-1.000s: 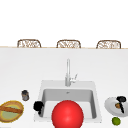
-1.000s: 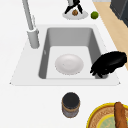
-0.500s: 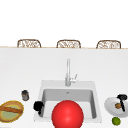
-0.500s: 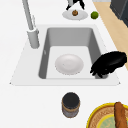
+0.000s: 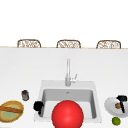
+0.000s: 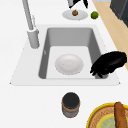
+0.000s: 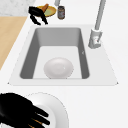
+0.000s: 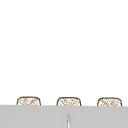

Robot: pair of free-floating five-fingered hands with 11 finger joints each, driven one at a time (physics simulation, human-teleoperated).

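Brown morsel [image 5: 117, 105] on plate [image 5: 110, 105] is half hidden under right hand [image 5: 121, 99], fingers spread.

Small brown round item [image 5: 117, 105] sits on white plate [image 5: 110, 106] right of sink, directly under right hand [image 5: 121, 99], w/ fingers hanging over it, contact unclear. Plate flat on counter, beneath that hand. Green lime [image 5: 116, 121] on counter just beside plate, near the hand's front side.
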